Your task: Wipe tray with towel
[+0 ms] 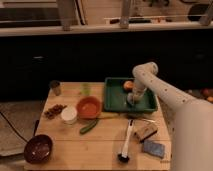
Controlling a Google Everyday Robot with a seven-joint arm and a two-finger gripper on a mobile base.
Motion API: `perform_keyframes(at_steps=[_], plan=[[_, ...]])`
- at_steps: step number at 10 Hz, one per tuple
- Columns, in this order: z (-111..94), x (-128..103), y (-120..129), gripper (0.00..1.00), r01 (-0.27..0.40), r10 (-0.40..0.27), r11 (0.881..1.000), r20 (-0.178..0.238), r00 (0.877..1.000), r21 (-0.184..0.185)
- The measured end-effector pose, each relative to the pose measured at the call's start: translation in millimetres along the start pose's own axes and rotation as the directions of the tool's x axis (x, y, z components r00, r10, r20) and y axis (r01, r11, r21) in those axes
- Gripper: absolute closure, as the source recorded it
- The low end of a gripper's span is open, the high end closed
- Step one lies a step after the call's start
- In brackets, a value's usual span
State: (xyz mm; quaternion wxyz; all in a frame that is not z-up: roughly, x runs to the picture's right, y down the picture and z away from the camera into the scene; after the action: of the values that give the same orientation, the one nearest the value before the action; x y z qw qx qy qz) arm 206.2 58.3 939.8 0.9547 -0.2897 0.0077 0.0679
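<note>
A green tray (116,98) sits at the back right of the wooden table. An orange round object (128,85) lies near the middle of its far edge. My white arm reaches from the right and bends down into the tray. My gripper (132,99) is low inside the tray near its middle, pressed toward the tray floor. A light patch under it may be the towel; I cannot make it out as a separate thing.
An orange bowl (89,106), a white cup (69,115) and a green cucumber-like item (89,126) lie left of the tray. A dark bowl (38,148) sits front left. A brush (125,144), a sponge (146,131) and a blue pad (153,148) lie front right.
</note>
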Motion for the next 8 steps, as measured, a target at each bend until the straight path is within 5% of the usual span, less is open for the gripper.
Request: perform_keyframes(at_steps=[5, 8], plan=[[4, -39, 11, 0.99, 0.122, -0.122, 0.992, 0.016, 0.992, -0.035], [3, -30, 36, 0.99, 0.160, -0.158, 0.985, 0.026, 0.987, -0.063]])
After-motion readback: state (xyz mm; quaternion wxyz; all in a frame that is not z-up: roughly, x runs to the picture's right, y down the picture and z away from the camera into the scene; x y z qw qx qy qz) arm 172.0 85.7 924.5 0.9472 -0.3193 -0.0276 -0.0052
